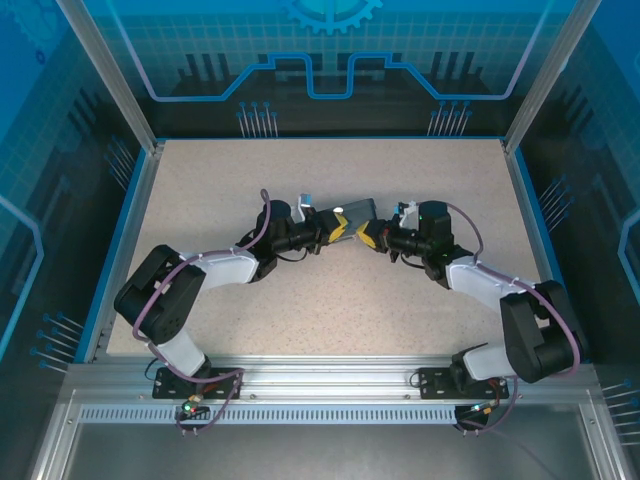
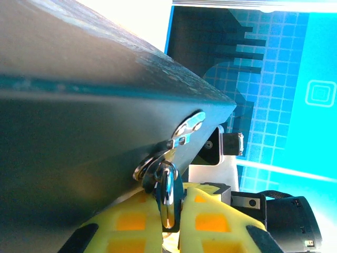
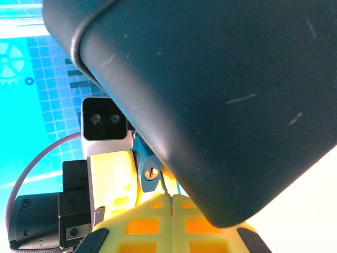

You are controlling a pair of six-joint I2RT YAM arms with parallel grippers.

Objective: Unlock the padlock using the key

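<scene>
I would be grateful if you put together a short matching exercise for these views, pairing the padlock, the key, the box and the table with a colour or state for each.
Things:
1. padlock
2. key
3. box
4. table

Descriptions:
A. speckled beige
B. blue, with a brassy keyhole
C. thin grey sliver pinched in the right gripper
D. dark, finely scratched

Pairs: 1-B; 2-C; 3-D; 4-A

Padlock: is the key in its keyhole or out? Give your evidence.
Out. In the right wrist view the padlock shows an empty brass keyhole; the key sticks up beside it, pinched in the shut right gripper.
</scene>
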